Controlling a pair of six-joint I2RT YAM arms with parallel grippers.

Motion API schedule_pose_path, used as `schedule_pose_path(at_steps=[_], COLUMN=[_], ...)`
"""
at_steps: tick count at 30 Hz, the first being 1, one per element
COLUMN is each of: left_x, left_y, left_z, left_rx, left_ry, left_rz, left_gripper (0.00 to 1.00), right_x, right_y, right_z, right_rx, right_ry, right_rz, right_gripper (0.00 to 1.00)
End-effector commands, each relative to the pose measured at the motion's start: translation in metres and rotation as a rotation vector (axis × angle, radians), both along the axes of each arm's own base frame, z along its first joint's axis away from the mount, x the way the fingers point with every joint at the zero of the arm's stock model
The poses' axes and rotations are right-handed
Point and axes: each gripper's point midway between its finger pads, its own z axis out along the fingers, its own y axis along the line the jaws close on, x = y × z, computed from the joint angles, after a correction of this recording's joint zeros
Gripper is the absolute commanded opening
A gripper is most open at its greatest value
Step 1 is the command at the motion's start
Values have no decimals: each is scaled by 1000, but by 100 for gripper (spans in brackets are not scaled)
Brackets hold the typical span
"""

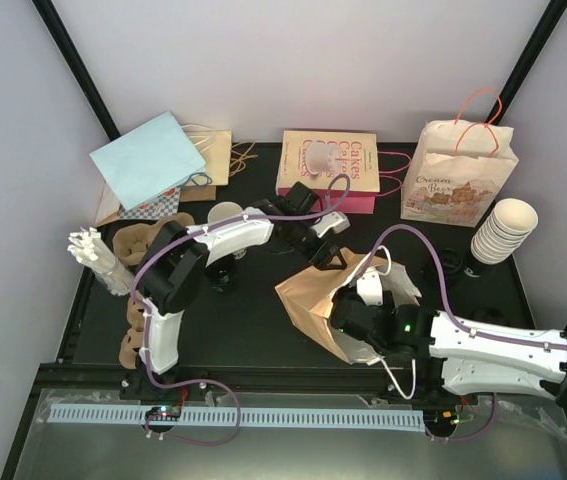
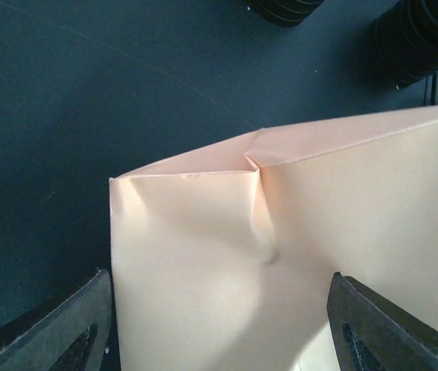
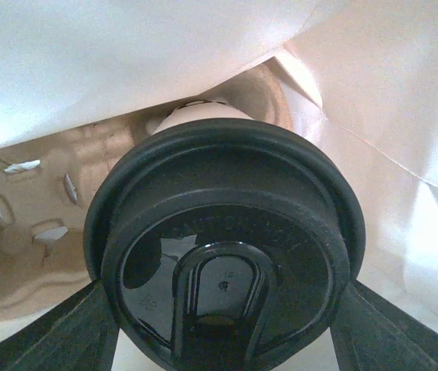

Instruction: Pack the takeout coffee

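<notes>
While the left fingers (image 2: 72, 328) gape loose astride the paper bag (image 2: 203, 255), the right fingers (image 3: 56, 336) clasp the takeout coffee (image 3: 226, 247) at frame centre, its axis pointing into the bag (pulp carrier (image 3: 25, 232) at left).

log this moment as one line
left gripper: open over brown bag | right gripper: shut on lidded takeout coffee, inside bag with pulp carrier

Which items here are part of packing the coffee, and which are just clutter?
In use: lidded coffee cup, brown paper bag, pulp carrier inside it.
Lying about: Cakes bag, printed gift bag, stacked cups, blue bag, loose cup, spare black lids.
</notes>
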Motion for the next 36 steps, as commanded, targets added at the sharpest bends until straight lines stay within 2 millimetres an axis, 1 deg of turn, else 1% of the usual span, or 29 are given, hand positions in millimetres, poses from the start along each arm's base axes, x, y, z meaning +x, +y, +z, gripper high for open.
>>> schedule_pose_path(at_steps=[1, 8, 14, 20, 23, 27, 32, 36], left_x=[-38, -48, -53, -60, -64, -67, -68, -61], left_y=[-4, 5, 10, 16, 20, 23, 26, 36], left_z=[10, -2, -3, -11, -20, -22, -22, -30], left_rx=[-30, -22, -32, -26, -15, -18, -22, 5], left_ry=[27, 47, 51, 60, 78, 81, 76, 82], left_rz=[-94, -90, -81, -75, -73, -67, -48, 16], left_gripper=[78, 79, 79, 79, 79, 79, 80, 83], right_x=[8, 13, 16, 22, 29, 38, 45, 48], right_y=[14, 19, 26, 33, 35, 42, 52, 61], right_z=[12, 15, 10, 3, 4, 11, 9, 2], right_rx=[35, 21, -36, -81, -91, -103, -129, -146], right_ry=[6, 79, 131, 162, 162, 157, 200, 252], right_rz=[34, 80, 120, 144, 152, 177, 229, 266], right_gripper=[55, 55, 55, 55, 55, 55, 55, 55])
